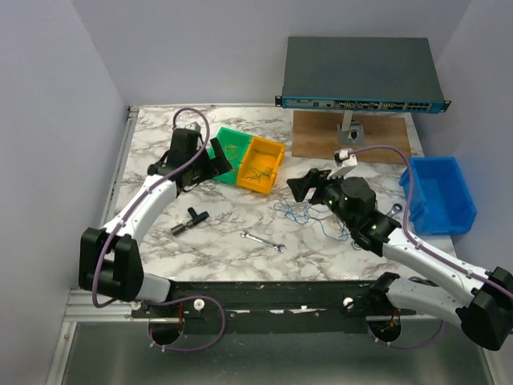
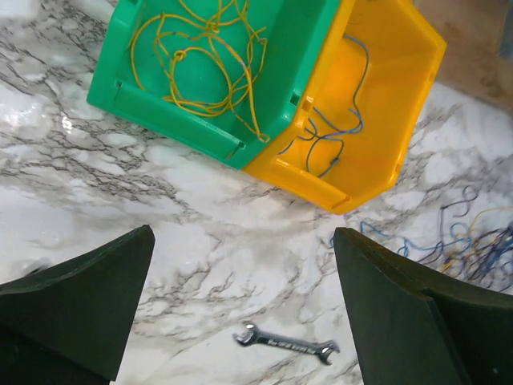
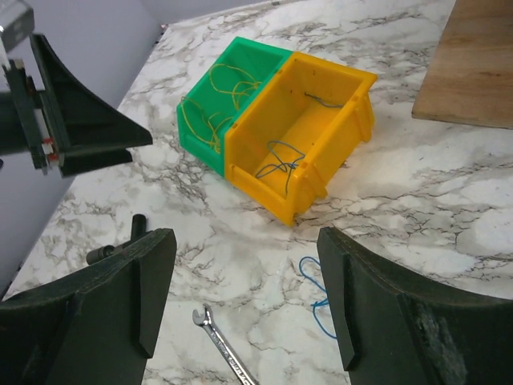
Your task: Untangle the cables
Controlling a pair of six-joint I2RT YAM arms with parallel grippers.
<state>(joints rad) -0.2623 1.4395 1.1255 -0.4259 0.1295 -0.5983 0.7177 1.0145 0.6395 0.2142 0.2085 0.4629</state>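
Observation:
The cables lie in three places. Thin yellow wires are in the green bin. A few blue wires are in the yellow bin. A loose clump of blue and yellow cables rests on the marble just below my right gripper. That gripper is open and holds nothing; a blue wire loop lies under its right finger. My left gripper hangs open and empty at the near edge of the green bin, with the clump far to its right.
A small silver wrench and a black T-shaped part lie on the near marble. A blue bin stands at the right edge. A wooden board with a network switch above it sits at the back.

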